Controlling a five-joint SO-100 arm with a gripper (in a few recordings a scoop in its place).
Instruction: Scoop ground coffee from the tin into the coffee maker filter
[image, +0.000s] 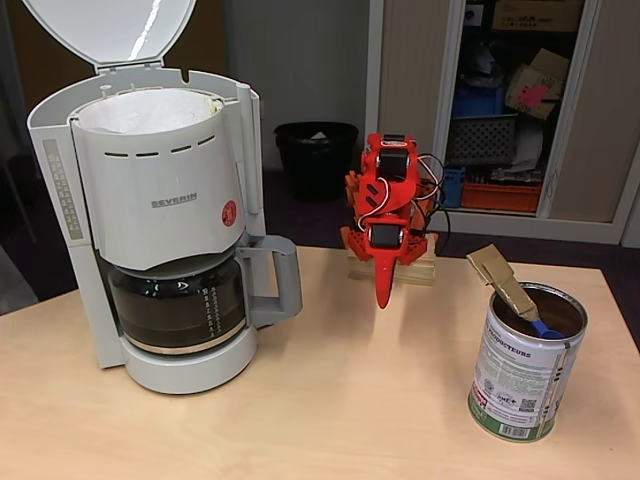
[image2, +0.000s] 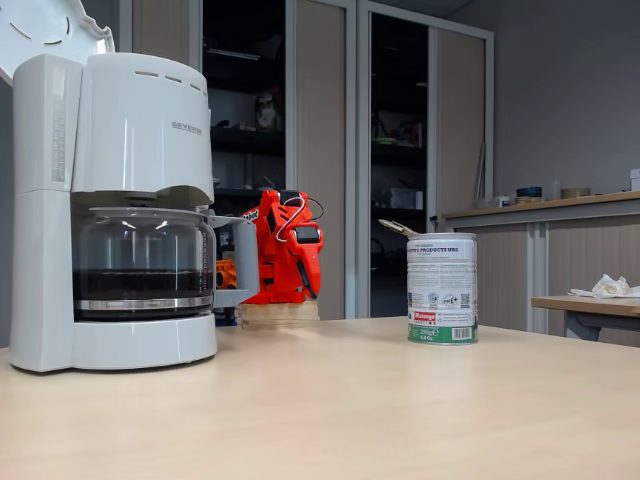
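Fingers of the red gripper (image: 385, 290) are pointed down at the table (image: 300, 420), and they are shut together. Nothing is held. Coffee (image: 555, 312) is kept in the tin (image: 520, 375), well apart from the gripper, with a scoop (image: 505, 285) stuck in it. The maker (image: 160, 230) is open, its filter (image: 150, 110) ready. The tin could be tipped if the scoop is pulled sideways, and coffee could be spilled on the long way across.

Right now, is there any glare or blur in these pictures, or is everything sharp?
In a fixed view from above, a bright streak of glare crosses the coffee maker's raised lid and the table shines softly. In the low fixed view the near table looks soft, while the tin stays sharp.
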